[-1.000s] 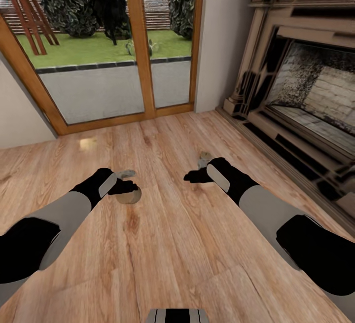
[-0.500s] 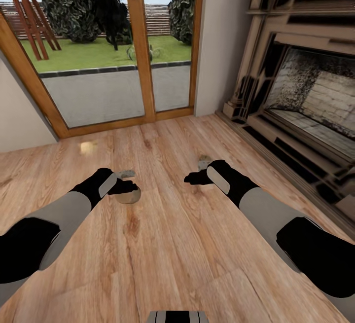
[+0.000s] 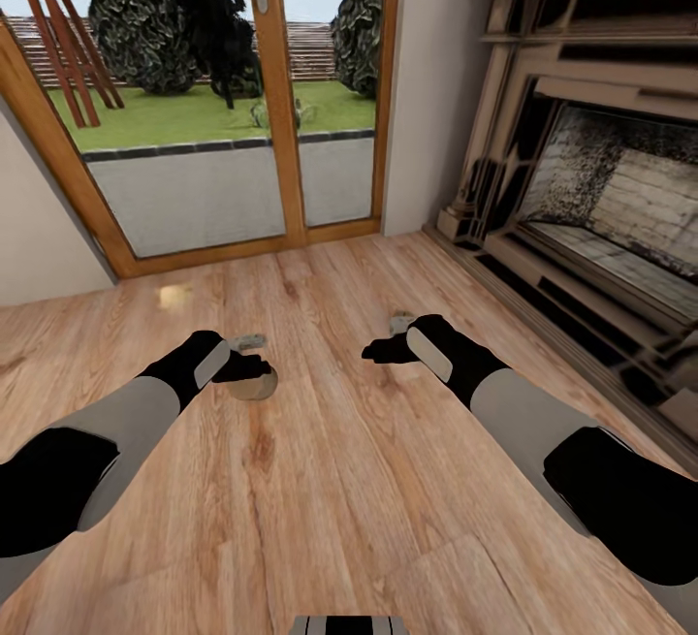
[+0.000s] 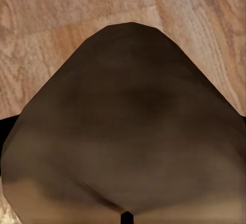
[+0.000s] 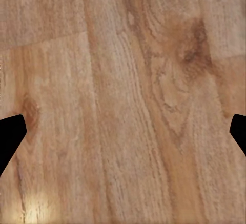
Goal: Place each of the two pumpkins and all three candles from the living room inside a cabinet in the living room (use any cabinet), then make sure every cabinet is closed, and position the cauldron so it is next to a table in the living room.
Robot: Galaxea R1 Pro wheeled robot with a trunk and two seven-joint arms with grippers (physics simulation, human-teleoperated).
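A beige-tan candle (image 3: pixel 256 386) sits in my left gripper (image 3: pixel 250 370), which is shut on it and held low over the wooden floor (image 3: pixel 330 480). In the left wrist view the candle (image 4: pixel 128 131) looms very close as a brown rounded mass. My right gripper (image 3: pixel 381 350) hovers over the floor at about the same height, open with nothing in it. Its dark fingertips (image 5: pixel 10 137) stand far apart over bare floorboards. The pumpkins, cabinet, cauldron and table are out of view.
A large stone fireplace (image 3: pixel 601 179) with a raised hearth runs along the right side. A wood-framed glass door (image 3: pixel 223 131) to the garden is straight ahead, with a pale wall (image 3: pixel 427 82) between them. Open floor lies ahead of both arms.
The whole picture has shifted slightly, so the camera has moved; the door and fireplace sit a little differently. Both arms hold the same pose and the candle stays in the left gripper.
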